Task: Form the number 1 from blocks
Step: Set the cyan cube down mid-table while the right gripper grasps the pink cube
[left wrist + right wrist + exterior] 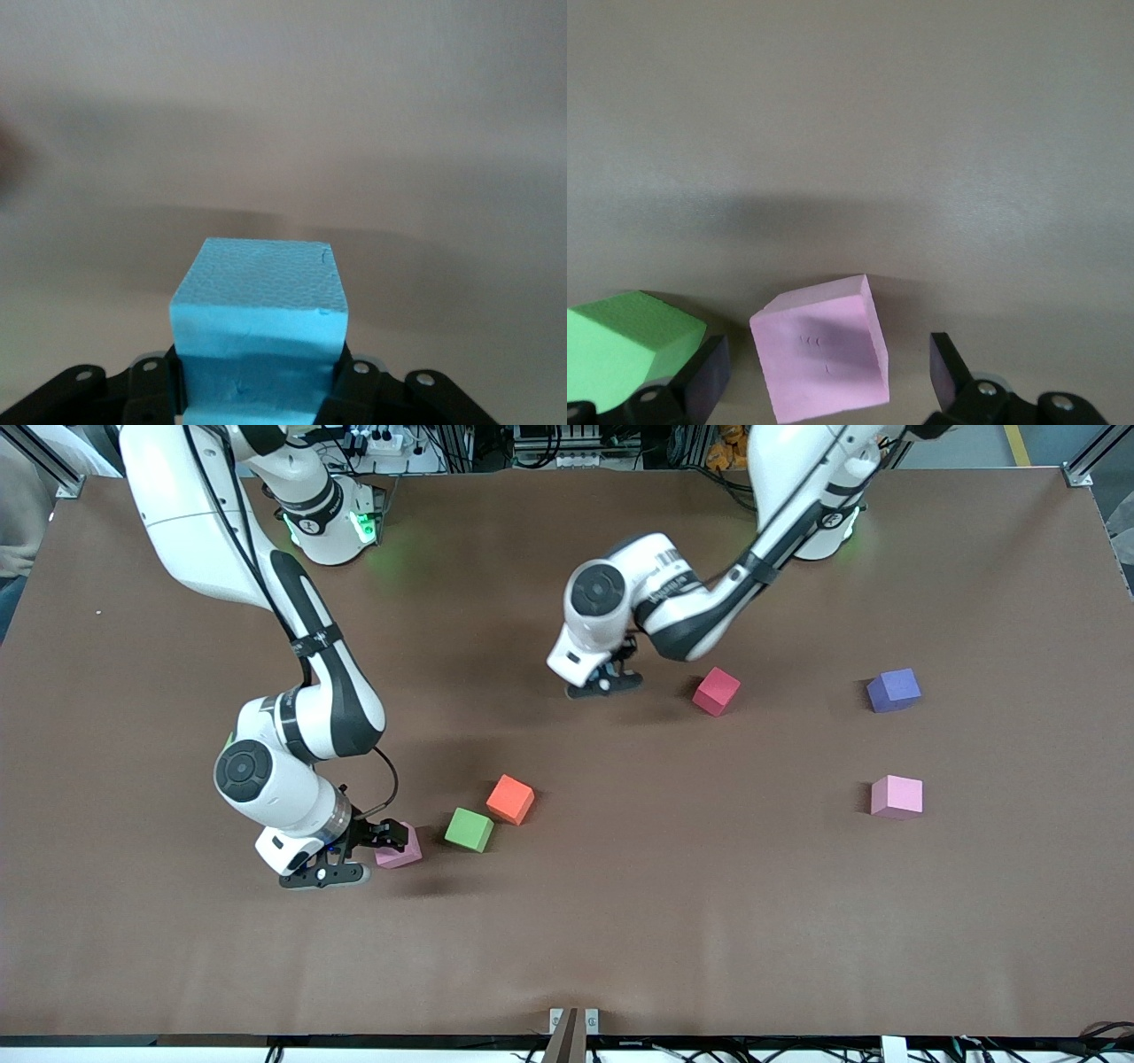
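Pink cube [400,849] lies nearest the camera, between the spread fingers of the right gripper [383,839], ungrasped.
Green cube [469,829] and orange cube [510,799] sit just beside it on the worktop [620,921]; left gripper [609,673] clenches a blue cube [259,310] near the crimson cube [716,691].

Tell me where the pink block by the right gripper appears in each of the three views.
Front view: the pink block lies on the table at the right gripper, beside the green block.
Right wrist view: it lies between the open fingers.
Left wrist view: not in it.
Shared landmark: the green block.
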Controlling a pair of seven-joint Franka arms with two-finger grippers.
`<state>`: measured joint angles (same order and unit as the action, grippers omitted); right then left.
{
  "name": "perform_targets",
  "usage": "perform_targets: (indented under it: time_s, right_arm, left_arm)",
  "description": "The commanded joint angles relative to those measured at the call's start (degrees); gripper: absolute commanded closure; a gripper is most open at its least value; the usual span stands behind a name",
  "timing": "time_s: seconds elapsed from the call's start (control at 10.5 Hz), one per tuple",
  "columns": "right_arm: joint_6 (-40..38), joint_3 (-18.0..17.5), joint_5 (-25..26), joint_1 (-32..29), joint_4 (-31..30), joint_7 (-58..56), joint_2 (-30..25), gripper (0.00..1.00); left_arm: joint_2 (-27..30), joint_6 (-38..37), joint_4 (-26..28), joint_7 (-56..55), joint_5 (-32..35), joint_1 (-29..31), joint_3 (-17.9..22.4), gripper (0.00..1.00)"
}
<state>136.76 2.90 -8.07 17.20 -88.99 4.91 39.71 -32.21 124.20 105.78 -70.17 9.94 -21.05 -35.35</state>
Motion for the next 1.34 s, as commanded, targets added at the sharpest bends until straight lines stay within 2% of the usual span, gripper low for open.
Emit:
perform_targets:
  time_s: [0.0, 0.19, 0.76, 0.95, 1.24]
  right_arm:
    - [3.67, 2.19, -0.46, 2.92, 1.54, -0.07, 3.17, 0.00]
    - [4.56, 2.37, -0.46, 3.02, 1.54, -0.16, 4.14, 0.00]
    - [6.15, 2.90, -0.28, 3.28, 1.19, -0.51, 5.81, 0.00]
    - [6.15, 2.90, -0.37, 3.37, 0.93, -0.43, 5.82, 0.05]
    - [5.54, 2.90, -0.55, 3.81, 0.49, -0.16, 5.82, 0.20]
  left_arm:
    - [1.19, 4.54, 4.59, -7.33, 1.14, -5.72, 0.37, 1.00]
    - [0.75, 9.47, 6.71, -7.88, 3.67, -9.43, 0.37, 1.00]
    - [-2.94, 12.12, 6.10, -6.74, 7.29, -12.34, 0.28, 1.00]
    - [-3.30, 12.12, 6.28, -5.34, 7.29, -12.43, 0.28, 1.00]
    - [-3.38, 12.03, 6.37, -4.19, 7.29, -12.43, 0.28, 1.00]
